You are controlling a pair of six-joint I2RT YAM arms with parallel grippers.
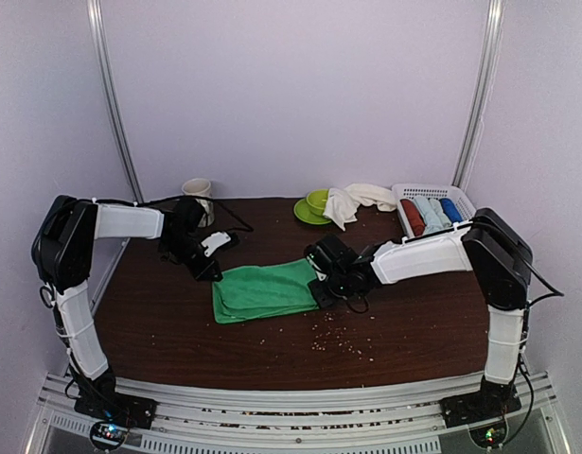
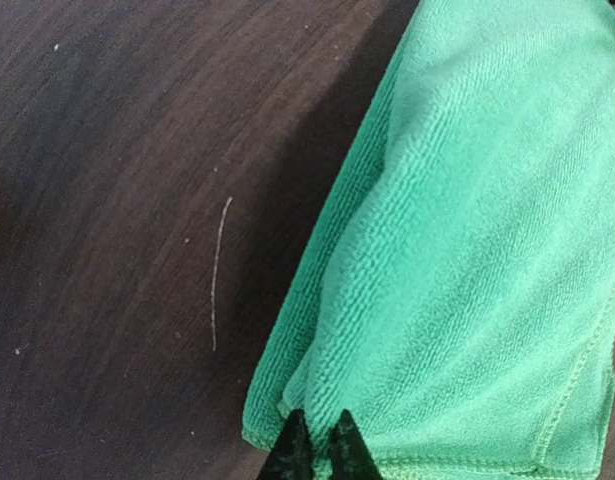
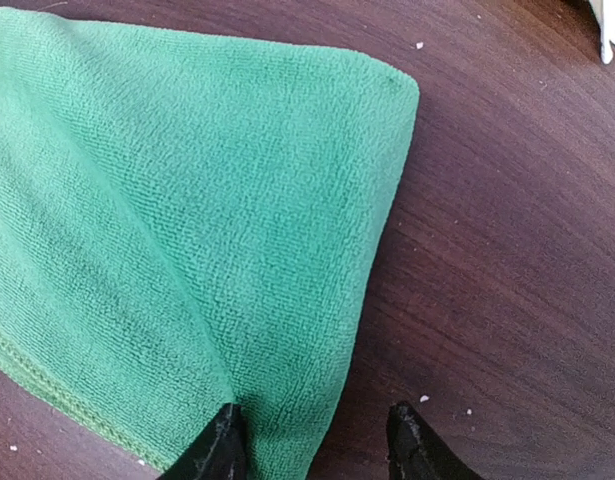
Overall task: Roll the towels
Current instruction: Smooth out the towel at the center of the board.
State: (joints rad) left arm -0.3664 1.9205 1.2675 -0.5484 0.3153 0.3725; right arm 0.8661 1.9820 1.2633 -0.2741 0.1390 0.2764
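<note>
The bright green towel (image 1: 262, 289) lies folded flat in the middle of the dark table. My left gripper (image 1: 207, 268) is at its left end. In the left wrist view its tips (image 2: 315, 440) stand pinched together on the green towel's (image 2: 467, 250) near corner fold. My right gripper (image 1: 321, 288) sits at the towel's right end and is open. In the right wrist view (image 3: 317, 440) one finger (image 3: 222, 445) rests on the green towel (image 3: 187, 200) and the other is over bare wood, straddling its edge. The cream-white towel (image 1: 352, 201) lies crumpled at the back.
A white basket (image 1: 458, 194) at the back right holds red, pale blue and dark blue rolls. A green bowl on a plate (image 1: 314, 206) stands beside the cream towel. A mug (image 1: 198, 189) is at the back left. Crumbs (image 1: 338, 336) dot the table near the front.
</note>
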